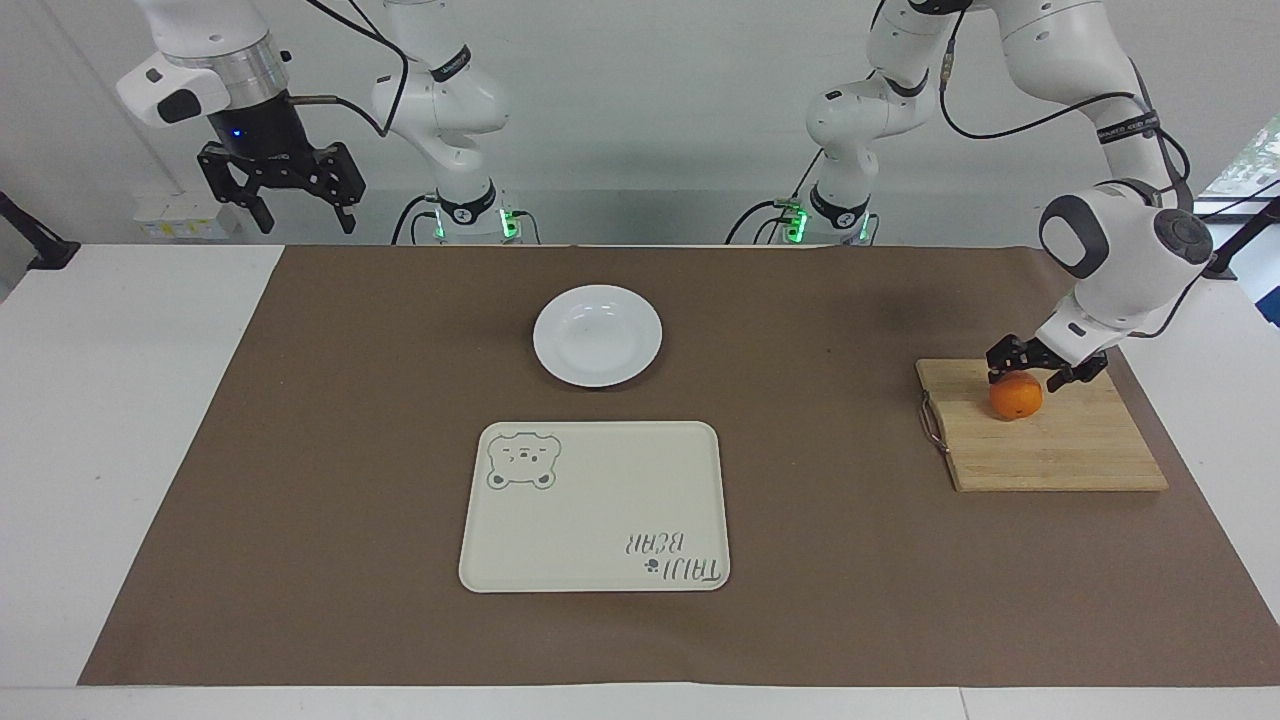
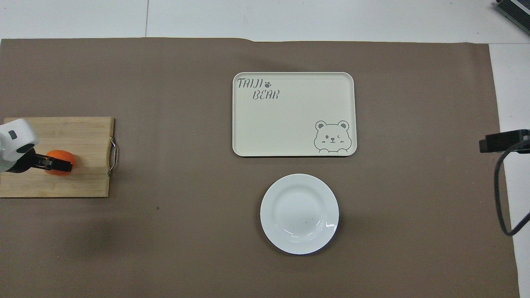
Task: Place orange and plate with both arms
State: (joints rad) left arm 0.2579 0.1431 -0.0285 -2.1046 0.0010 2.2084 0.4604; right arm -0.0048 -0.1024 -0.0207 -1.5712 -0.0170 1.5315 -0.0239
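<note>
— Two arms are seen at the counter (image 1: 60, 420); what is shown of the left gripper (image 1: 1040, 368)?

— It is lowered over the orange (image 1: 1016, 399), a small round fruit with a dimpled skin, which is seen resting on the wooden cutting board (image 1: 1060, 450) toward the left arm's end of the counter. The black jaws are spread to either side of the fruit's top; whether the fruit is touched cannot be told. The board is made of pale planks, rectangular, with a metal handle at one short edge.

— And the right gripper (image 1: 298, 205)?

— It is held high above the counter's edge at the right arm's end, its jaws parted wide and nothing gripped; that arm is waiting.

— Where is the plate (image 1: 598, 335) found?

— It is set on the matte brown mat (image 1: 350, 450) near the middle of the counter: round, glossy white, shallow, with a raised rim. Just beside it, farther from the robots and apart from it, a cream rectangular tray (image 1: 595, 507) with rounded corners is laid flat; a bear outline and lettering are printed on it.
</note>
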